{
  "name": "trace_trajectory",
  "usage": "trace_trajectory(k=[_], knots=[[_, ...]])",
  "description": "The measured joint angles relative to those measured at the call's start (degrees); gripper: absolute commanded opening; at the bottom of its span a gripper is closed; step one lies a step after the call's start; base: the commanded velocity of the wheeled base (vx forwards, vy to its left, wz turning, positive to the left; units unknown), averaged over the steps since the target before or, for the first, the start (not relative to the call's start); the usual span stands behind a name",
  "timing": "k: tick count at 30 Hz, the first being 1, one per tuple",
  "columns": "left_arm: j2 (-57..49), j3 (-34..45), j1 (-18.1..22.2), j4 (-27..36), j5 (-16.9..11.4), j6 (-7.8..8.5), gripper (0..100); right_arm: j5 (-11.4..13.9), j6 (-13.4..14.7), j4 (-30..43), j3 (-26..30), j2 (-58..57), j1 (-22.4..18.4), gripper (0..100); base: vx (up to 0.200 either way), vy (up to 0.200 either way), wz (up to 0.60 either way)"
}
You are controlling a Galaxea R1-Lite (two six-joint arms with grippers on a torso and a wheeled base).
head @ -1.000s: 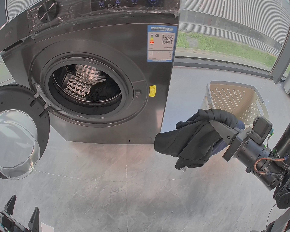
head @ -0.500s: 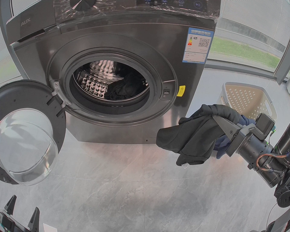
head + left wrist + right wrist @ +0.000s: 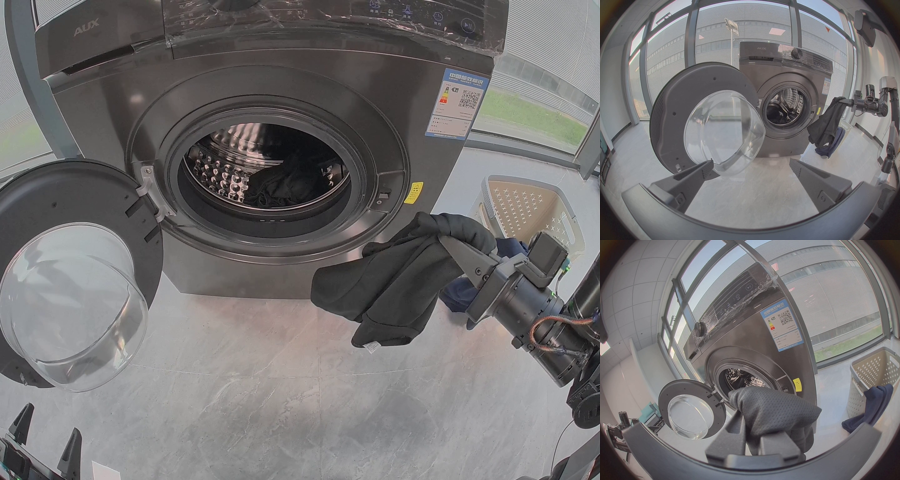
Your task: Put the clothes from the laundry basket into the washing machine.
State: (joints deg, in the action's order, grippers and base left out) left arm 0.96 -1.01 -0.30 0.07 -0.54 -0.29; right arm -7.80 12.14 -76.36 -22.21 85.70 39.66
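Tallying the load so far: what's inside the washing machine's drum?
A dark garment lies low in the drum, against its perforated metal wall. The door opening's rim hides the drum's near floor, so more may lie there.

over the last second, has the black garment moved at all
Yes. The whole view shifted, but against the washing machine the black garment in the right gripper has come left, now overlapping the machine's lower right corner.

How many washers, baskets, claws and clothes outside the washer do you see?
Washer: 1
Basket: 1
Claws: 2 (left claw, right claw)
Clothes outside the washer: 2 (black garment, blue garment)
Total: 6
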Motion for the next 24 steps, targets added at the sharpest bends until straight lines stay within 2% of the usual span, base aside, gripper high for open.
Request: trace_trajectory(k=[4, 22, 24], knots=[[0.02, 0.0, 0.0, 0.04, 0.0, 0.0, 100, 0.0, 0.0, -0.05, -0.22, 0.16, 0.02, 0, 0.0, 0.0, 0.0], [0.0, 0.0, -0.05, 0.02, 0.0, -0.04, 100, -0.02, 0.04, 0.09, 0.44, 0.0, -0.05, 0, 0.0, 0.2, 0.0], [0.0, 0.0, -0.05, 0.02, 0.0, 0.0, 100, 0.0, 0.06, 0.09, 0.5, -0.01, -0.05, 0, 0.0, 0.0, 0.0]])
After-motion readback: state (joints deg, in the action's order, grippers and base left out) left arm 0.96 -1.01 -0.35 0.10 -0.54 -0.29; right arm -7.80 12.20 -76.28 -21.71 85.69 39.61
